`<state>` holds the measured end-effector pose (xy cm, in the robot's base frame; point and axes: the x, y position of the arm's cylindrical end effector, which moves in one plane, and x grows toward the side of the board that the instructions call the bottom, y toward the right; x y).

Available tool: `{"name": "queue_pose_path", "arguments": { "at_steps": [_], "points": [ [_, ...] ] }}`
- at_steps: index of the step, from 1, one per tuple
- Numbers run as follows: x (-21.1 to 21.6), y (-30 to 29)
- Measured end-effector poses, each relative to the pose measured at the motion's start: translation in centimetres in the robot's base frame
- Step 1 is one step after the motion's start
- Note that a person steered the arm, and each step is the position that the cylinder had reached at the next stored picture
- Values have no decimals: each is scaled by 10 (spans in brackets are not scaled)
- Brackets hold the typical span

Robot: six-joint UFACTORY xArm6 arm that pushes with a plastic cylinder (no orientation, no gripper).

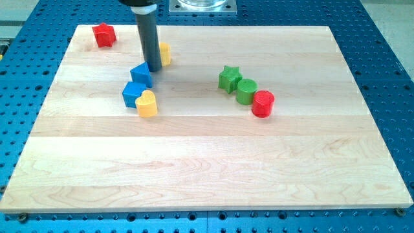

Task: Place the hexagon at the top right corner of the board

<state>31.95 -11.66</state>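
A wooden board (207, 168) lies on a blue perforated table (388, 65); positions below are given relative to the rod's lower end, my tip (154, 68). Nearest the view's bottom is a yellow heart-shaped block (147, 103), below the tip and slightly to its left, touching a blue block (133, 94) of unclear outline that sits just to the heart's upper left. Above that pair, a blue triangular block (141, 74) lies immediately to the lower left of the tip, touching it or very nearly so. Well to the tip's right, three blocks form a touching diagonal chain: a red cylinder (263, 103) lowest, a green cylinder (246, 90) in the middle, a green star (228, 77) uppermost. A yellow block (165, 54), partly hidden by the rod so that its shape cannot be confirmed, stands just to the tip's upper right and appears to be the hexagon of the task. Farthest back, a red star-like block (103, 35) sits near the board's top left corner, well to the tip's upper left. The tool is a plain rod: it neither spreads nor pinches anything.
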Motion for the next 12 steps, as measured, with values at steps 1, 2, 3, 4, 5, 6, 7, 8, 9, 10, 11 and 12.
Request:
{"name": "queue_pose_path", "arguments": {
  "at_steps": [1, 2, 3, 4, 5, 6, 7, 8, 9, 10, 11, 12],
  "points": [
    [-13, -33],
    [-14, -36],
    [-14, 4],
    [-23, 90],
    [-30, 151],
    [-30, 151],
    [-30, 118],
    [-28, 97],
    [-31, 57],
    [-54, 54],
    [-54, 58],
    [-56, 87]
  ]
}}
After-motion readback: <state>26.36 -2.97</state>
